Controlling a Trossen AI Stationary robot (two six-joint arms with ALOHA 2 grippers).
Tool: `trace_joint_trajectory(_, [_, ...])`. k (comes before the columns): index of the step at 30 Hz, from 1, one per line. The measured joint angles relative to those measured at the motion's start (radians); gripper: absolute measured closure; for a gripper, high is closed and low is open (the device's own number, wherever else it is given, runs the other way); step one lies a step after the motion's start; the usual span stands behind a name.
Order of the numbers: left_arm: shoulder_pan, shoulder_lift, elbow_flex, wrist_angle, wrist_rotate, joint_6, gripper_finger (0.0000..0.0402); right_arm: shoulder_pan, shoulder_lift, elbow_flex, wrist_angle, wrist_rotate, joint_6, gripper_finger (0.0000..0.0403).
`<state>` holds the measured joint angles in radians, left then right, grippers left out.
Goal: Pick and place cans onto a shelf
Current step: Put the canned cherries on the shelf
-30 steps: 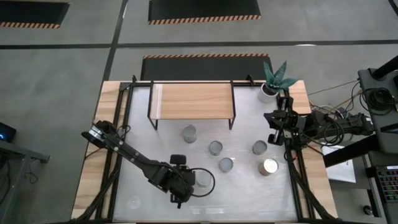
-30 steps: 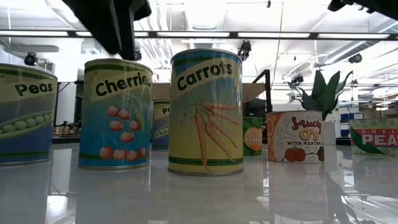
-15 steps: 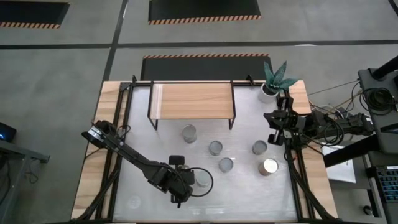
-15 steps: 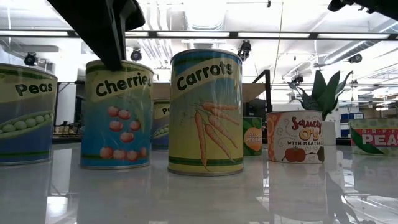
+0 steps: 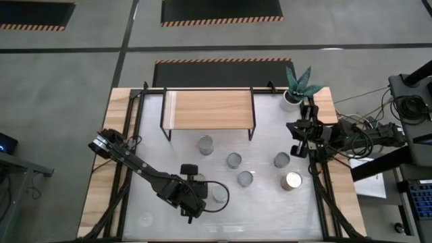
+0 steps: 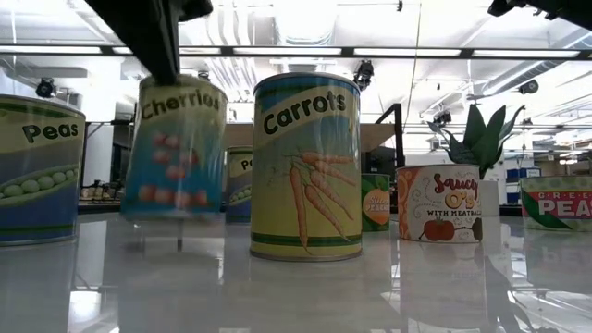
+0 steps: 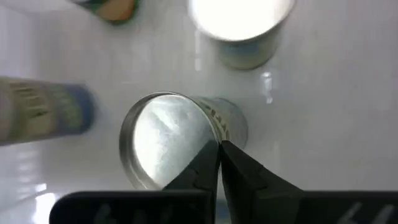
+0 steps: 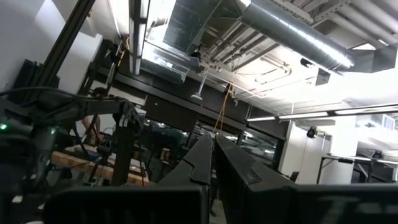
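Desk [image 5: 152,202]: white top in a wooden border, carrying all items.

Shelf [image 5: 209,109]: light wooden board on a thin black frame, standing at the far side of the desk, centred.

Left hand [image 7: 217,165]: over the near middle of the desk. Its fingers are pinched almost together at the rim of the Cherries can [image 6: 176,148]. From table height that can is tilted, its base clear of the desk. The can is blurred, so the exact grip cannot be confirmed, but it appears held by the rim.

Right hand [image 8: 213,158]: parked at the right edge of the desk, fingers closed on nothing, pointing out into the room.

Cans, legible labels, seen from table height:
- "Carrots" can [image 6: 305,166], yellow with a blue band, upright, just beside the held can.
- "Peas" can [image 6: 37,171], blue and green, upright, at the other side of the held can.
- "With meatballs" can [image 6: 439,203], white and red, farther back.
- Can [image 6: 558,203] reading "Peas" on green, farther back still; the line above that word is only partly readable.

From above, six cans stand apart on the desk in front of the shelf. One has a bright lid [image 5: 291,181] and is nearest the right edge.

Potted plant [image 5: 297,84]: far right corner of the desk, beside the shelf.
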<state>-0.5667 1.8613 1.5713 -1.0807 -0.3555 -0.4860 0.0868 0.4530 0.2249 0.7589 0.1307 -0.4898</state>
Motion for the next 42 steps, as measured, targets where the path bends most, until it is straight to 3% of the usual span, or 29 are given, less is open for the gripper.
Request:
trace_joint_trajectory(11, [0.000,-0.036,0.078,-0.081,-0.100,0.099,0.0401,0.000,0.000,0.000,0.000,0.000,-0.001,0.0394])
trace_joint_trajectory(19, [0.018,-0.049,0.308,-0.356,-0.236,0.223,0.0401,0.000,0.000,0.000,-0.002,0.000,-0.001,0.0394])
trace_joint_trajectory(25, [0.098,-0.072,0.421,-0.481,-0.301,0.344,0.0401,0.000,0.000,0.000,-0.002,0.000,-0.001,0.0394])
trace_joint_trajectory(35, [0.326,-0.257,0.308,-0.430,-0.283,0.570,0.0401,0.000,0.000,0.000,-0.015,0.000,-0.001,0.0394])
trace_joint_trajectory(42, [0.567,-0.449,0.068,-0.137,-0.105,0.751,0.0401,0.000,0.000,0.000,-0.016,0.000,-0.005,0.0394])
